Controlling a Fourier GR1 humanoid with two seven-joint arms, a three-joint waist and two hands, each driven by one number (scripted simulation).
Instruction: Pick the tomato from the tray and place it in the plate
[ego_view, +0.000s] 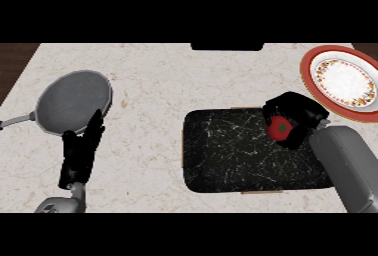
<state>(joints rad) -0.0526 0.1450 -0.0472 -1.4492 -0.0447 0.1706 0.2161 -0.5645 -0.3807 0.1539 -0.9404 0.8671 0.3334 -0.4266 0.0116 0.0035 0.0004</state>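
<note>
Item 1, right hand (299, 116): you see it at the upper right corner of the tray (221, 165), fingers and thumb curled round the tomato (280, 128). Its grey forearm runs in from the lower right edge of the view.

Item 2, tomato: red with a green stem patch, held in the right hand over the tray's right side. You cannot tell whether it touches the tray surface.

Item 3, tray: black, scratched, with rounded corners, lying on the pale marble counter (162, 75).

Item 4, plate (344, 80): white centre, floral band, red rim, at the upper right, near the right hand but apart from it.

Item 5, left hand (80, 152): fingers straight and together, pointing up, holding nothing, with its fingertips overlapping the lower rim of a grey frying pan (74, 100).
</note>
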